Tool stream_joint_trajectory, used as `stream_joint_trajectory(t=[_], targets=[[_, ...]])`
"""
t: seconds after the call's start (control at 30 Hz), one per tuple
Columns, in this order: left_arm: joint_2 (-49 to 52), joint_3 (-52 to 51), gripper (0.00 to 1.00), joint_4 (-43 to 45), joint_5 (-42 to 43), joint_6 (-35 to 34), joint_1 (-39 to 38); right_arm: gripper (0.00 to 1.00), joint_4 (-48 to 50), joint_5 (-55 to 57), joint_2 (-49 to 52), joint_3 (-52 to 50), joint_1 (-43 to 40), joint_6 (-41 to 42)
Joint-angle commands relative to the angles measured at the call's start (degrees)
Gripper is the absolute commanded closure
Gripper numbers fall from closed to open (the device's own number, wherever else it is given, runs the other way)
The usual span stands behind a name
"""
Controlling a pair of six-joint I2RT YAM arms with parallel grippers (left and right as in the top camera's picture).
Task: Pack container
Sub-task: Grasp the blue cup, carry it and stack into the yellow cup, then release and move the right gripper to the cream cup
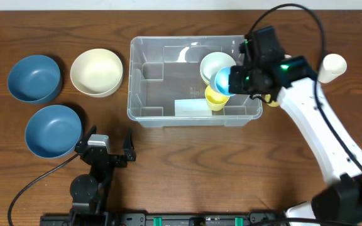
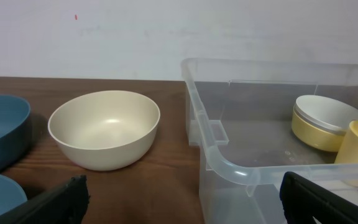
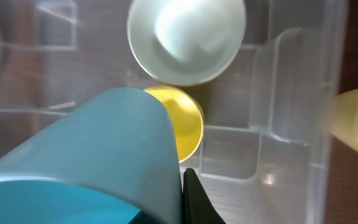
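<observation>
One container (image 1: 193, 78): a clear plastic bin, upright and open-topped, at the middle of the table (image 1: 168, 182), its long side running left to right in the overhead view.
Inside, right end: a pale bowl (image 1: 215, 64) sits by the far right corner; from the left wrist camera its outside looks yellow below a white rim.
Inside, near wall: a yellow cup (image 1: 213, 98) stands mouth up, just beside the pale bowl.
Right gripper (image 1: 236, 80): above the bin's right end, pinched narrow on a light-blue cup (image 1: 221, 82).
Light-blue cup: held tilted over the spot where the bowl and the yellow cup meet; whether it touches either cannot be told.
Right of the bin: a yellow thing (image 1: 272, 102) lies just beside the right wall, mostly hidden under the arm; a cream cup (image 1: 334, 64) stands well apart.
Left of the bin: a cream bowl (image 1: 96, 72) is near the left wall; a far blue bowl (image 1: 34, 78) and a near blue bowl (image 1: 53, 130) lie further left.
Left gripper (image 1: 106, 141): by the table's near edge, in front of the bin's left corner, jaws spread wide with nothing between them.
</observation>
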Motion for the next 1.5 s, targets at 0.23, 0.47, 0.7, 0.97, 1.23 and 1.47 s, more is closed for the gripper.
stream_joint_trajectory(t=[0.23,0.47,0.7,0.97,1.23,1.47], targets=[[-0.3,-0.9,0.02,-2.0,0.9,0.8,0.3,0.99,-1.6,3.1,3.7,-0.2,2.3,1.1],[-0.3,-0.9,0.02,-2.0,0.9,0.8,0.3,0.98,-1.9,3.9,5.8,-0.5,2.3,1.9],[-0.3,-0.9,0.02,-2.0,0.9,0.8,0.3,0.5,-1.4,3.5,7.2,-0.4,2.3,1.2],[-0.3,-0.9,0.02,-2.0,0.9,0.8,0.3,0.51,-3.4,0.6,4.0,5.7,1.8,-1.9],[-0.3,-0.9,0.02,-2.0,0.9,0.8,0.3,0.5,-12.4,10.5,0.5,19.6,-7.6,-1.6],[-0.3,-0.9,0.02,-2.0,0.9,0.8,0.3,0.52,-12.9,10.8,1.7,20.9,-26.7,-0.7]])
